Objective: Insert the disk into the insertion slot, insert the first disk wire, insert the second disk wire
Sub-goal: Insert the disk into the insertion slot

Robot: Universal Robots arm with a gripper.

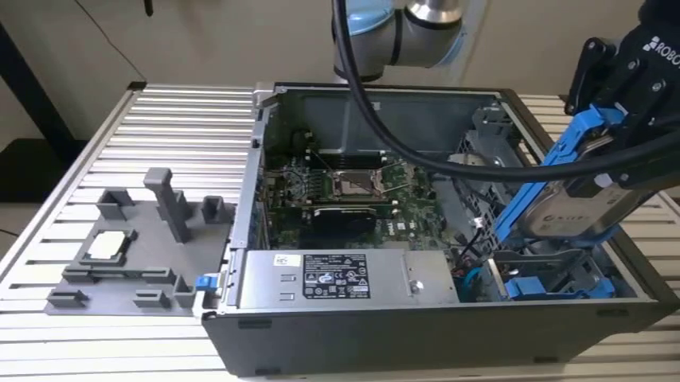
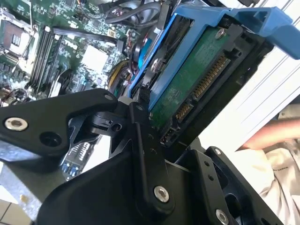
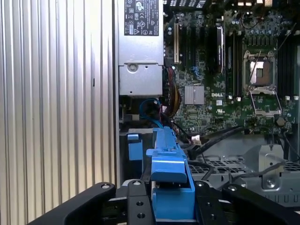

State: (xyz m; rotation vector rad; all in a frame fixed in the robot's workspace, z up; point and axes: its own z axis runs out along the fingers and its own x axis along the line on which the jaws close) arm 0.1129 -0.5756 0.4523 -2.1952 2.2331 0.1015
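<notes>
My gripper [image 1: 607, 147] is shut on the disk [image 1: 574, 208], a silver-grey drive clipped in a bright blue carrier [image 1: 561, 151]. I hold it tilted on edge above the open computer case's side at the exterior view's right. Below it lies the insertion slot [image 1: 547, 269], a dark grey metal bay with blue parts inside. In the second wrist view the disk's green circuit board and connector [image 2: 197, 79] sit between my black fingers [image 2: 140, 136]. In the first wrist view the blue carrier [image 3: 168, 161] sticks out from the gripper [image 3: 171, 206] over the case's edge.
The case holds a motherboard [image 1: 351, 187], a grey power supply [image 1: 340, 278] and dark cables [image 1: 473, 227]. A thick black cable [image 1: 393, 135] hangs across the case from the arm. A grey fixture [image 1: 138, 247] stands on the ribbed table. A person's hand [image 2: 274, 133] shows beside the case.
</notes>
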